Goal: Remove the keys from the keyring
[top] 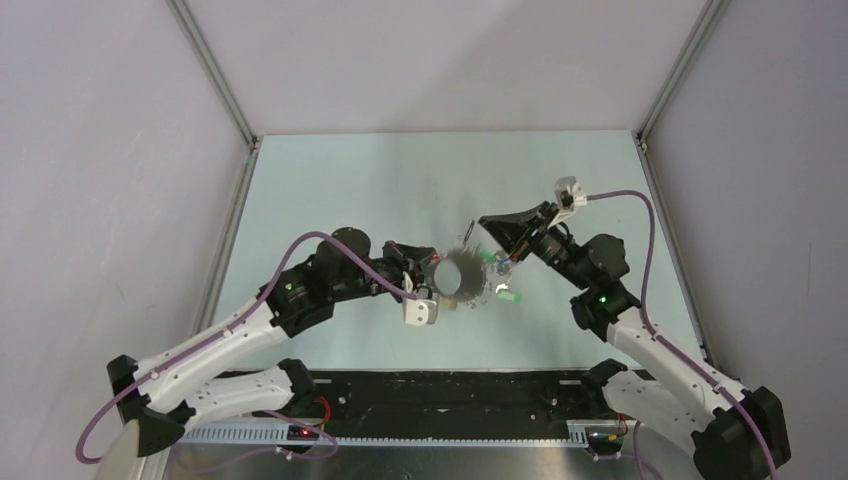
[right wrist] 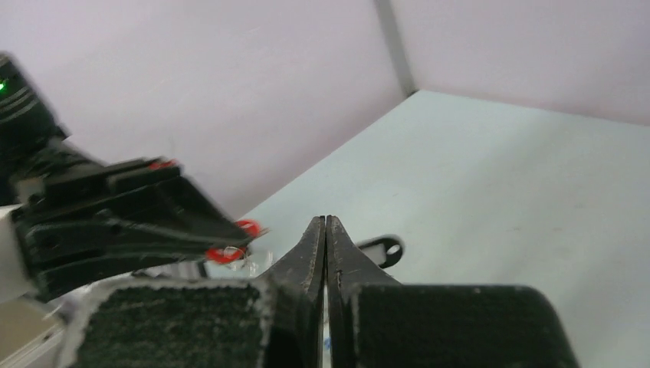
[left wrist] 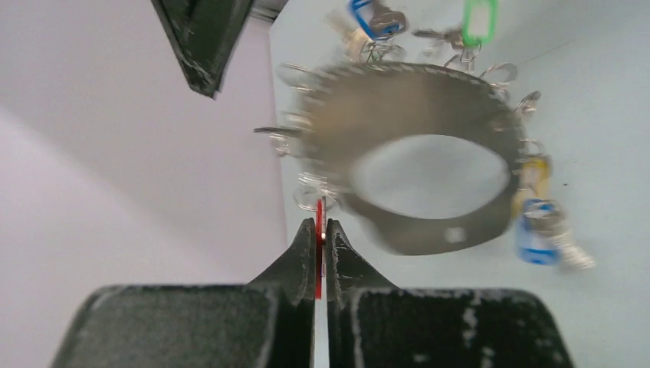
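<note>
The keyring [left wrist: 418, 230], a wide grey metal hoop, hangs blurred just beyond my left gripper [left wrist: 322, 224]; it also shows between both grippers from above [top: 460, 276]. The left gripper is shut on the flat red head of a key [left wrist: 319, 257] linked to the hoop by a small wire ring. Blue [left wrist: 374, 18], green [left wrist: 480, 20], yellow [left wrist: 534, 173] and another blue key [left wrist: 536, 236] dangle round the hoop. My right gripper [right wrist: 326, 222] is shut with nothing visible between its tips, close to the hoop's right side [top: 498, 258].
A green-headed key [top: 510, 296] hangs over the pale table [top: 400, 180] just right of the hoop. A black tag [right wrist: 381, 249] lies behind the right fingers. Grey walls and frame posts enclose the table; the left gripper [right wrist: 228, 244] reaches in at the right wrist view's left.
</note>
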Robot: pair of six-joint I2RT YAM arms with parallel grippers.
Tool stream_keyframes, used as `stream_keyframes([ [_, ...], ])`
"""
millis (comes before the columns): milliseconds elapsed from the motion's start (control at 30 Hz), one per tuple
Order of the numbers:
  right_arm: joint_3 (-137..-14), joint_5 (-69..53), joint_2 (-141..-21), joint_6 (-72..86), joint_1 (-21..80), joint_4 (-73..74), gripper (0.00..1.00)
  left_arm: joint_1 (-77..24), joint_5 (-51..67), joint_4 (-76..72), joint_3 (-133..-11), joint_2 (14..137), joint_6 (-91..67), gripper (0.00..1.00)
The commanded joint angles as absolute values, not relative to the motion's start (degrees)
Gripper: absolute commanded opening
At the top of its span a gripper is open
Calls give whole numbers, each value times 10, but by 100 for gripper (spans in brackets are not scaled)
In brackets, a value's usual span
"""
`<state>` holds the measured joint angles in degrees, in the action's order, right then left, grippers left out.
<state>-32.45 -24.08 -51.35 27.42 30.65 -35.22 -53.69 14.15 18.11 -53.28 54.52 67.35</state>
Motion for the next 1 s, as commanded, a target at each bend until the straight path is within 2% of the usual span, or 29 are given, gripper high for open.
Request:
stream_keyframes([
  [0, -329, -197, -496, 246, 274, -354, 0, -541, 143, 191, -524, 522, 615, 0],
  [267, -329, -357, -532, 220, 266, -411, 1, -541, 168, 189, -534, 512, 653, 0],
  [367, -329, -392, -538, 200, 266, -421, 9, -541, 176, 188, -536, 505, 670, 0],
  [600, -332, -434, -544, 157, 267, -431, 16, -541, 162, 189, -559, 520, 695, 0],
  [767, -332, -477, -547, 115, 278, -421, 31, -541, 161, 189, -577, 538, 698, 0],
  [967, -337, -482, -554, 40, 310, -385, 36, -541, 171, 190, -590, 548, 707, 0],
])
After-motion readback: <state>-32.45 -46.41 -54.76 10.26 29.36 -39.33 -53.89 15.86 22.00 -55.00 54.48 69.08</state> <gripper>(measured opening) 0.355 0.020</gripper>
